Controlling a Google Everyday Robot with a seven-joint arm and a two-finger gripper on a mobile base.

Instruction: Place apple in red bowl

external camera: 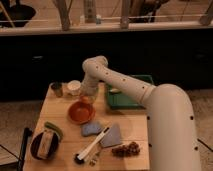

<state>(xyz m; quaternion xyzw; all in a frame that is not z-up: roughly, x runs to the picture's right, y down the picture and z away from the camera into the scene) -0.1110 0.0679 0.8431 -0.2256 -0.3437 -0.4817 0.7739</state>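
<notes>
one white robot arm [125, 82] reaches in from the right over a wooden counter [60, 107], bends at a high elbow and points down. its end effector [86, 98] hangs just above the far rim of the red bowl [81, 112], which sits near the middle of the counter. whether the end effector is open or closed cannot be told. a small orange-red spot at its tip looks like the apple [88, 100], just over the bowl's back edge; whether it is gripped or resting there cannot be told.

behind the bowl stand a small white cup [73, 87] and, to its left, a dark cup [57, 89]. a green tray [126, 97] lies to the right, partly behind the arm. at the front left is a dark bowl [44, 145]. nearer the front are a blue sponge [91, 129], a grey cloth [113, 135], a white-handled brush [93, 148] and a brown grape bunch [125, 148].
</notes>
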